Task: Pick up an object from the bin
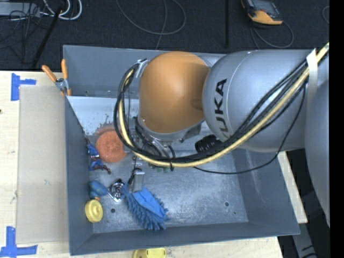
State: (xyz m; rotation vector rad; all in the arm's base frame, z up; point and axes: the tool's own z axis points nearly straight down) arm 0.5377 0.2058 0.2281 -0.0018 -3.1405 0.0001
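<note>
speckled grey bin (226, 200), cables (69, 5) looping on dark floor (102, 34) behind.

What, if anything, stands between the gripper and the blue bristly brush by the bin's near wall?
Nothing visible does. The gripper hangs right at the far end of the blue brush; a small silver-and-black piece lies beside them, off that path.

Orange ball (109, 145) partly behind cables (122, 123); bin (215, 198) middle hidden under arm (252, 101).
</note>
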